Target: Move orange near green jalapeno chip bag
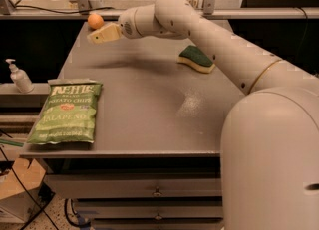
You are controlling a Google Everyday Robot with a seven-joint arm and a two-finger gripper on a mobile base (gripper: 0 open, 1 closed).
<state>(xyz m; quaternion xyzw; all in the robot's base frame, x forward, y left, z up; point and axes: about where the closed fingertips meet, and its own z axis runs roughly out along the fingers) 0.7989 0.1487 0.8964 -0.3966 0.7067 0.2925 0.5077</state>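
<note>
The orange (95,21) is a small round fruit at the far left corner of the grey table (144,104). The green jalapeno chip bag (66,111) lies flat at the table's front left, white lettering up. My gripper (97,35) hangs above the table's far left part, just in front of and below the orange in the picture, pointing left towards it. It holds nothing that I can see.
A dark green and yellow sponge (196,58) lies at the table's far right. A soap dispenser bottle (19,76) stands on a shelf left of the table. Drawers run below the table front. My arm spans the right side.
</note>
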